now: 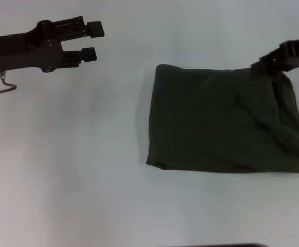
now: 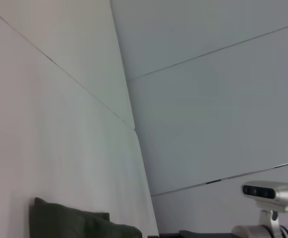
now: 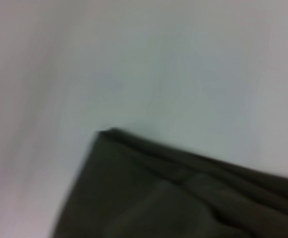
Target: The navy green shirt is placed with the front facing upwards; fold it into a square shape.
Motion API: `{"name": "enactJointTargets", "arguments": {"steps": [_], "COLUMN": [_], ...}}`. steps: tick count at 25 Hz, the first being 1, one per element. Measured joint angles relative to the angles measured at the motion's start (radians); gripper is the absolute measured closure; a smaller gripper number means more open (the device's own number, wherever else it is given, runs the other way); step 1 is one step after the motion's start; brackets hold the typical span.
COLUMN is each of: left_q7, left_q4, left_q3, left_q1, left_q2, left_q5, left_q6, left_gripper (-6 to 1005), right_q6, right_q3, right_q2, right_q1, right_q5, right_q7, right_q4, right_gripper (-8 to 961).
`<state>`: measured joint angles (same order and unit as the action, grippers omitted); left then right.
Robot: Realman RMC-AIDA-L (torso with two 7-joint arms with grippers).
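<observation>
dark olive cloth, already folded to a near square, lies on the table's right half.

the right gripper (image 1: 265, 64) is at the far right corner of the navy green shirt (image 1: 226, 123); if it pinches the cloth or not, i cannot tell. the left gripper (image 1: 93, 40) hangs with its fingers spread, well apart from the shirt, on the far left of the white table (image 1: 67, 170). the shirt's long axis runs left to right, so the right arm is much nearer for any last fold.
</observation>
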<state>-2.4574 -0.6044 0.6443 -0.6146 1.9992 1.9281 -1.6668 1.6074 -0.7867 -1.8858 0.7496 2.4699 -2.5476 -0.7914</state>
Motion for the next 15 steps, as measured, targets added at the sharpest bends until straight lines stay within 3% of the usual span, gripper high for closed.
{"name": "enactJointTargets", "arguments": {"steps": [9, 15], "left_q7": [0.000, 0.000], "left_q4": [0.000, 0.000], "left_q3": [-0.003, -0.004], "left_q1": [0.006, 0.010], "left_q2": [0.002, 0.001], "left_q5": [0.000, 0.000], "left_q6": [0.011, 0.017], "left_gripper": [171, 171], "right_q6": [0.021, -0.066], "right_q3": [-0.024, -0.103], "right_q2": [-0.033, -0.085], "right_q1": [0.046, 0.077], "right_q5": [-0.047, -0.041], "right_q7": [0.015, 0.013], "right_q4": [0.087, 0.153], "right_gripper": [410, 410]}}
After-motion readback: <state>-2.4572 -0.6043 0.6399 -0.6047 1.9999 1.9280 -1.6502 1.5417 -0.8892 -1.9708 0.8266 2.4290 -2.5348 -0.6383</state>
